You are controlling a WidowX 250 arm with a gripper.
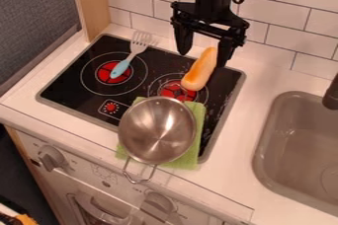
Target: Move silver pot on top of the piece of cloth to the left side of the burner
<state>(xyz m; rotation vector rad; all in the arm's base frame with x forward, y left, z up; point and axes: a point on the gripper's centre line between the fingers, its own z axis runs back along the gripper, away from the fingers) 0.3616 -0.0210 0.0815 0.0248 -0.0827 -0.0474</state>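
While jaws [202, 59] hang wide over stovetop [66, 88], silver pot [157, 130] sits well apart, frontward on green cloth [191, 155]

The silver pot [157, 130] was a round, shiny metal bowl, open side up, with a looped wire handle pointing toward the front of the bench [228, 172]. It rested on the piece of cloth [190, 157], hiding much of it. The cloth was green and spread out, reaching from the black cooktop over its front rim onto the bench. The burner [72, 88] was that flat black cooktop, grey-edged, with two round zones, red at their centres and ringed by thin pale circles; the pot lay near its front right corner in the view.
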